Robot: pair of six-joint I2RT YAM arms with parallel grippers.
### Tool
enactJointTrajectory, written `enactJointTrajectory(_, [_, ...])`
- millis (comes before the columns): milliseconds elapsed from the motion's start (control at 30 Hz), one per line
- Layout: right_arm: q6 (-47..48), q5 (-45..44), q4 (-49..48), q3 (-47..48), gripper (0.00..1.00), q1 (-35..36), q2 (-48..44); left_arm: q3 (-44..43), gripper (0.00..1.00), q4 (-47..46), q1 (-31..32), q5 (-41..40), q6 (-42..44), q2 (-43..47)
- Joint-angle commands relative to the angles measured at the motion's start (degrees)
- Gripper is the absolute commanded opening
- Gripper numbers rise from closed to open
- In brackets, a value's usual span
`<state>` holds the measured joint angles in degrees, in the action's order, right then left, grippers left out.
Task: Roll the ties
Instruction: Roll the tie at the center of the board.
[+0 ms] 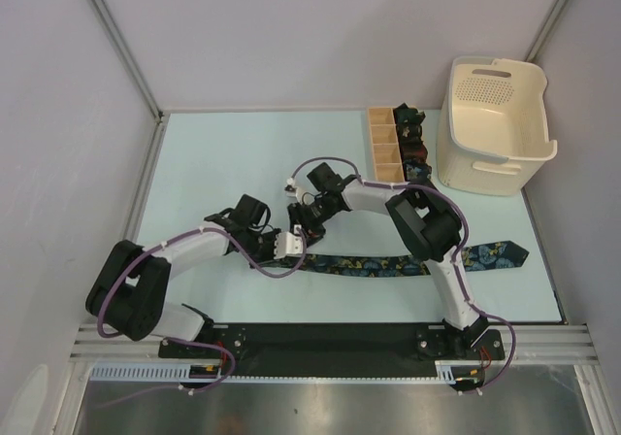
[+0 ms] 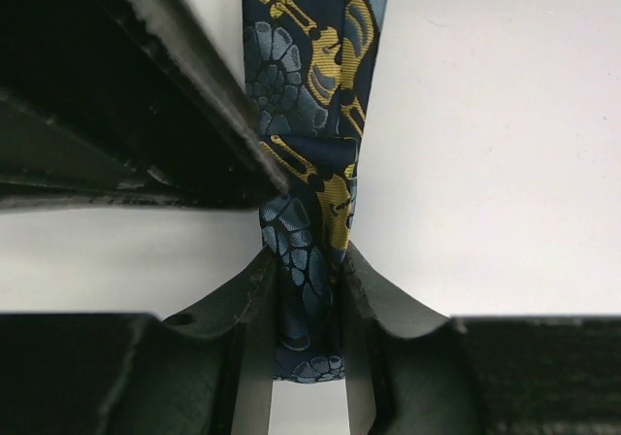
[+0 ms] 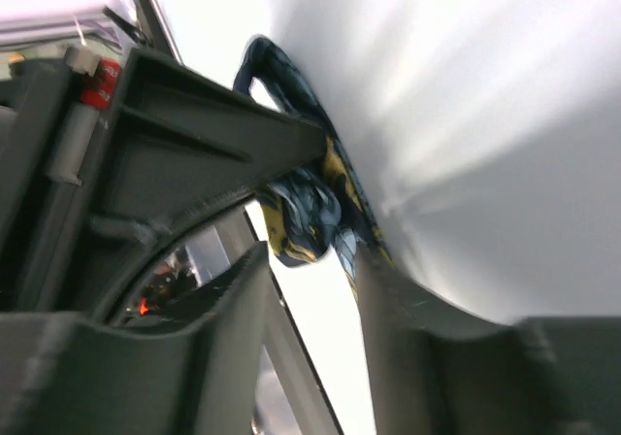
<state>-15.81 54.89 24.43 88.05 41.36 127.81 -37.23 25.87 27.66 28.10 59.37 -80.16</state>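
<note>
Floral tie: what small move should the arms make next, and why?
Probably the left gripper should fold the narrow end it pinches over onto the floral tie, starting a coil: the tie lies mostly stretched out flat, and the right gripper stands open beside that end.

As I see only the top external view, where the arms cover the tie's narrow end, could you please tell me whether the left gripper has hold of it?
Observer: Yes; the left gripper is shut on the floral tie, close to its end.
Operator: And the right gripper?
Observer: The right gripper stands open, a small fold of tie at its fingertips.
Operator: Does tie poke past the left fingers?
Observer: Yes, its end shows just behind the left fingers.
</note>
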Motion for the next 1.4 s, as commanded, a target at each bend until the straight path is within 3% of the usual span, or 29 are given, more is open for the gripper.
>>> enactJointTrajectory(0, [-11.58, 2.49, -9.12, -6.56, 0.50, -1.46, -4.75, -1.88, 0.32, 1.03, 0.47, -3.57, -4.88, -3.07])
enactJointTrajectory(367, [-19.95, 3.46, -16.77, -7.98, 0.49, -0.32, -2.83, -0.82, 0.32, -0.64, 0.64, -3.84, -6.38, -2.46])
enactJointTrajectory(533, [-20.05, 3.91, -16.96, -8.25, 0.43, 0.47, -3.36, -0.74, 0.32, -0.56, 0.73, -3.93, -6.38, -2.63])
enactJointTrajectory(667, [-16.03, 1.98, -13.45, -8.16, 0.22, 0.39, -2.74, -0.47, 0.38, -0.64, 0.73, -4.72, -6.38, -2.11])
enactJointTrajectory(833, [-9.42, -3.38, -5.45, -5.79, 0.01, -0.41, -0.81, 0.23, 0.61, 1.54, -1.55, -4.02, -3.32, 1.49])
enactJointTrajectory(933, [-7.66, -5.93, -3.51, -5.17, 0.00, -0.50, -0.02, -0.73, 0.66, 3.82, -4.54, -3.32, -0.50, 2.46])
enactJointTrajectory(1067, [-5.99, -7.08, -2.19, -4.73, 0.00, -0.14, 0.07, -2.14, 0.66, 6.12, -7.09, -2.79, 2.67, 1.85])
enactJointTrajectory(1367, [-6.51, -7.70, -2.01, -3.85, 0.00, -0.23, 0.95, -4.86, 0.46, 11.13, -7.36, 4.59, 5.22, 5.10])
